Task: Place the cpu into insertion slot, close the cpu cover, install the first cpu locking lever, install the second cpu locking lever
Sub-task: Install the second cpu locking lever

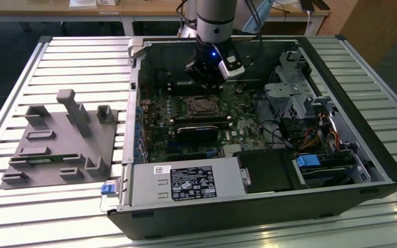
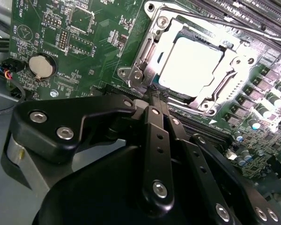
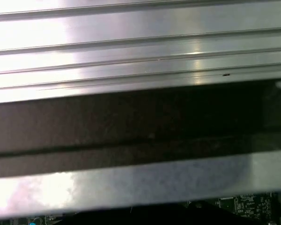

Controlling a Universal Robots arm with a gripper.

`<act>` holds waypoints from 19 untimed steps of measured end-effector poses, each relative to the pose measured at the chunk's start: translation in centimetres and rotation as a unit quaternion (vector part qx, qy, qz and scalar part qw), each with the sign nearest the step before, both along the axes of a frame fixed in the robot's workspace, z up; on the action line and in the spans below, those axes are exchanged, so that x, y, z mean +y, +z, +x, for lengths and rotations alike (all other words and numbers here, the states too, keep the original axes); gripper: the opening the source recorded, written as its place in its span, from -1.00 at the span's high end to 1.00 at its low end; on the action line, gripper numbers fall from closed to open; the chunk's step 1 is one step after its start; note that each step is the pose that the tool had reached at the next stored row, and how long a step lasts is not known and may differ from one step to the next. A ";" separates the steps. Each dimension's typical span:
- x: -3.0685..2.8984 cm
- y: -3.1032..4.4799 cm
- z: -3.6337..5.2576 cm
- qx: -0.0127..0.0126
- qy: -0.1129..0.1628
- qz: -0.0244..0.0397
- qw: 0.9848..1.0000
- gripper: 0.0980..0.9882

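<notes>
The cpu [image 2: 189, 65], with a bright silvery top, lies flat in the insertion slot [image 1: 203, 105] on the green board. The cpu cover [image 2: 147, 51], a silvery frame, lies down around it, and the chip shows through its window. A thin lever rod [image 2: 206, 18] runs along one side of the socket, and a bent one [image 2: 230, 78] along another. My gripper [image 2: 154, 95] hangs just above the board beside a corner of the socket. Its black fingers [image 2: 152, 136] are pressed together with nothing between them. In the exterior view the gripper [image 1: 209, 77] stands over the back of the board, behind the socket.
The open computer case holds a power supply [image 1: 184, 183] at the front, a drive cage [image 1: 295, 98] at the exterior view's right and a black card [image 1: 198, 129] in front of the socket. A grey fixture plate [image 1: 60, 139] lies at the exterior view's left. A coin battery [image 2: 41, 65] sits near the fingers.
</notes>
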State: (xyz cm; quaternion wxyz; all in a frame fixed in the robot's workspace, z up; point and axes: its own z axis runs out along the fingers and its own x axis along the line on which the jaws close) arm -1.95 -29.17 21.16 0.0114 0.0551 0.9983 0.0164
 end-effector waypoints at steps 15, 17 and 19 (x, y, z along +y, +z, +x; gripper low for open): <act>-1.18 -0.01 0.00 0.000 0.000 0.000 1.000 0.98; -1.25 0.00 0.00 0.000 0.000 0.000 1.000 0.98; -1.27 0.09 -0.01 0.000 0.000 0.000 1.000 0.98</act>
